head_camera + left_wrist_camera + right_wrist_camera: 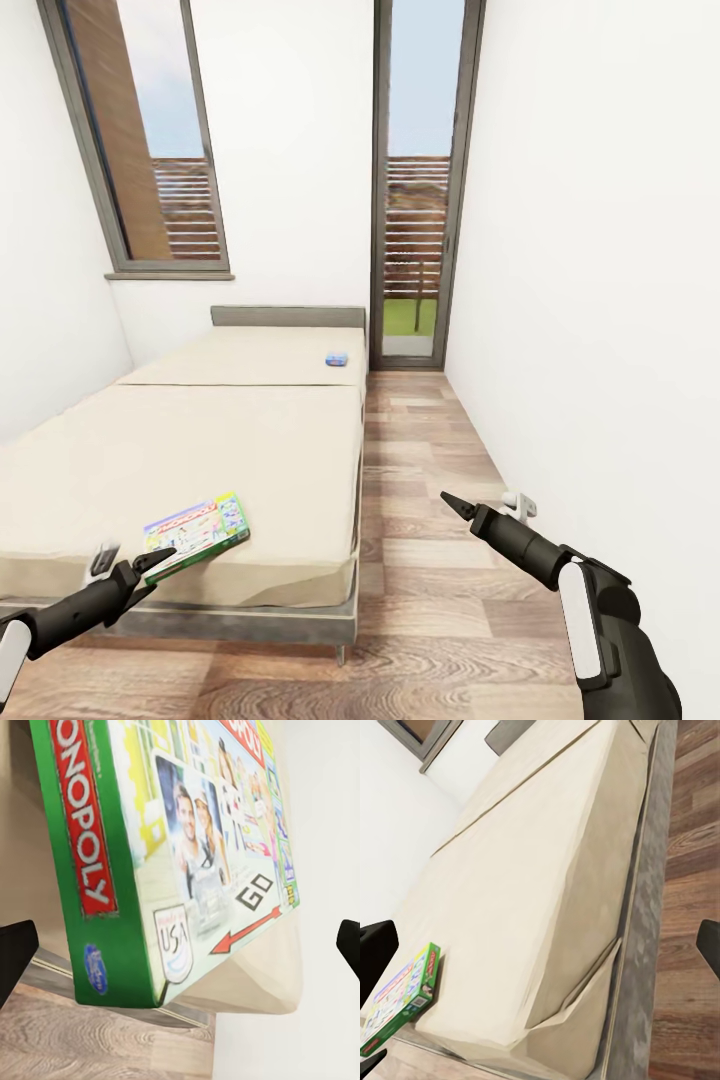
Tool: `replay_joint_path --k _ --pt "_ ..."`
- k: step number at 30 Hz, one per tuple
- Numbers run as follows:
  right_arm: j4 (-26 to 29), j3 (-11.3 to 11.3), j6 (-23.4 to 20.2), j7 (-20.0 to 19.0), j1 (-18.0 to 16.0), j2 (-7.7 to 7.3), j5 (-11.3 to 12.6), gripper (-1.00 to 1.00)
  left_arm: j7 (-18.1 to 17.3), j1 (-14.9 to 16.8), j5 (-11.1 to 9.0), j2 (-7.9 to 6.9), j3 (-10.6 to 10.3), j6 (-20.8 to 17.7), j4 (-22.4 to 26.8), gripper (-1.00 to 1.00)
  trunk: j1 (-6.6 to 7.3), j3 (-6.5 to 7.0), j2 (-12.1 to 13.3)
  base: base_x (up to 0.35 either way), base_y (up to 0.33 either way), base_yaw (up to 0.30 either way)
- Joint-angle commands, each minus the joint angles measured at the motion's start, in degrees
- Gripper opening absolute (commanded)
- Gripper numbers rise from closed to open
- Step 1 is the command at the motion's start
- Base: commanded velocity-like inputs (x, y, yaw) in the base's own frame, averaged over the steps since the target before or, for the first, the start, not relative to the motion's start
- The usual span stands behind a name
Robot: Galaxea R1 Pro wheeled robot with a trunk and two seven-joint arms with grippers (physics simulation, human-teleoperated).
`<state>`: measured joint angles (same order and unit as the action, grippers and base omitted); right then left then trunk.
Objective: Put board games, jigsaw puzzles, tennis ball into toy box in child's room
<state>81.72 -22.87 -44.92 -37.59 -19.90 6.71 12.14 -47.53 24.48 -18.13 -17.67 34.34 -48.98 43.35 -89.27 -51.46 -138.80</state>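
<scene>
White walls [590, 250], wood plank floor [420, 470], two tall grey-framed windows [150, 150], daylight outside.

The small blue thing [337, 357] far up the bed [250, 440] is too small to identify. In the left wrist view the Monopoly box [172, 855] is cut off at the frame's edge (its red title loses the first letter). The left gripper [140, 570] partly covers that box's near corner.

2 board games [197, 535], 1 bed [250, 440].
</scene>
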Motion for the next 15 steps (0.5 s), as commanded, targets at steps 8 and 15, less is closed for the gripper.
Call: replay_joint_path --k 8,15 --pt "0.02 -0.16 -0.35 -0.2 -0.06 0.06 0.07 1.0 -0.24 0.05 0.03 0.01 0.18 -0.24 -0.02 1.0 0.01 -0.06 -0.03 0.003 -0.004 0.0" --pt "0.02 -0.16 -0.35 -0.2 -0.06 0.06 0.07 1.0 -0.32 0.05 0.03 0.01 0.2 -0.24 -0.02 1.0 0.01 -0.06 -0.03 0.014 0.001 0.0"
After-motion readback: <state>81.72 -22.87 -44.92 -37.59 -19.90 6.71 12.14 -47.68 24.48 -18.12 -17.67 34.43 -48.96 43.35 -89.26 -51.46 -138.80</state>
